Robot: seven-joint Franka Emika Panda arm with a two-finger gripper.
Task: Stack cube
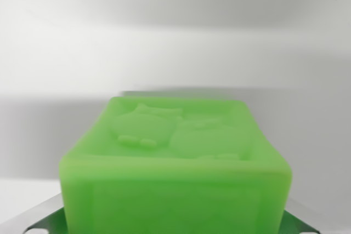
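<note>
White surface behind, a green embossed cube sits gripped in the hand, seemingly light, rigid, smooth-sided, best held by flat flanks.

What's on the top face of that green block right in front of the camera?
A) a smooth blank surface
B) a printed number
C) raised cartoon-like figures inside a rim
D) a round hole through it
C: the green block shows embossed, rounded animal-like shapes on its top face, set within a raised border.
</note>
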